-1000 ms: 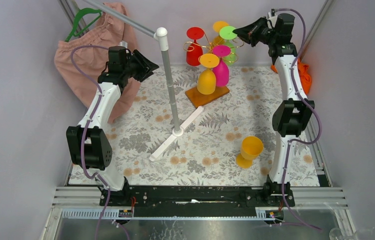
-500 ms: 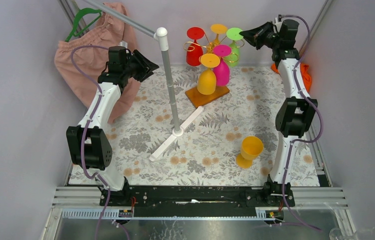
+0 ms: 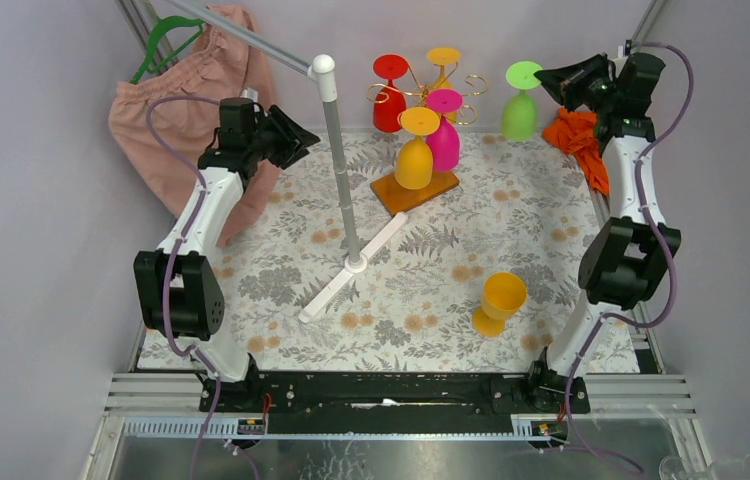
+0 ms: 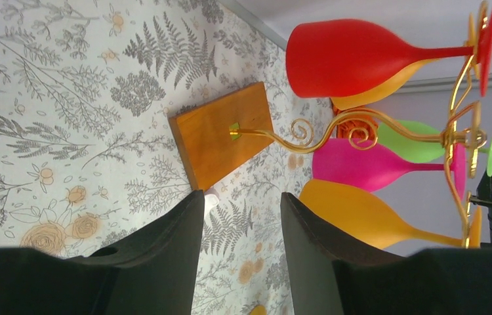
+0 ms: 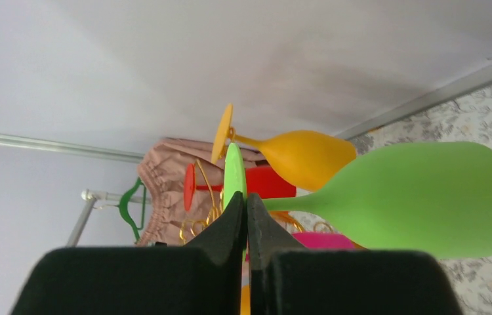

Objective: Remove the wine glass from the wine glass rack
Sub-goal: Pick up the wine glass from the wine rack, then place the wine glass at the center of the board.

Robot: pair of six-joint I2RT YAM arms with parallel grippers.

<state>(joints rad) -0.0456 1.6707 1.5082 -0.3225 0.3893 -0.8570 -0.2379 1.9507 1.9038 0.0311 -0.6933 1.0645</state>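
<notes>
Floral tablecloth (image 3: 251, 280): right end effector (image 3: 547, 80) pinches green wine glass (image 3: 519, 115) (off rack (image 3: 413, 190)); left end effector (image 3: 306, 133) spread.

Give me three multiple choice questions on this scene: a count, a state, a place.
1. Glasses hanging on the wine glass rack: A two; B six; C four.
2. The left gripper is: A open, empty; B shut on the rack; C shut on a glass.
3. The green wine glass is: A on the rack; B in the right gripper, off the rack; C in the left gripper.
Answers: C, red glass, pink glass, two orange glasses; A, its jaws stand apart around nothing; B, that gripper pinches its foot.
</notes>
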